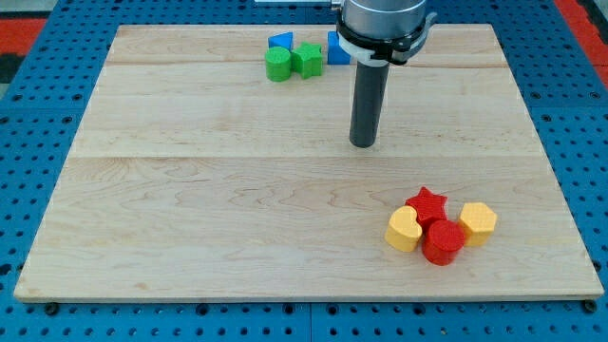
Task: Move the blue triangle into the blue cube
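The blue triangle (280, 41) lies near the view's top, just above a green round block (277, 65). The blue cube (337, 49) sits to its right, partly hidden behind the arm. A green star-like block (307, 59) lies between the two blue blocks. My tip (363, 143) rests on the wooden board (190, 190), well below the blue cube and to the right of the green blocks, touching no block.
At the view's bottom right a cluster holds a red star (427, 202), a red round block (443, 241), a yellow heart (404, 230) and a yellow hexagon-like block (478, 222). Blue pegboard (38, 142) surrounds the board.
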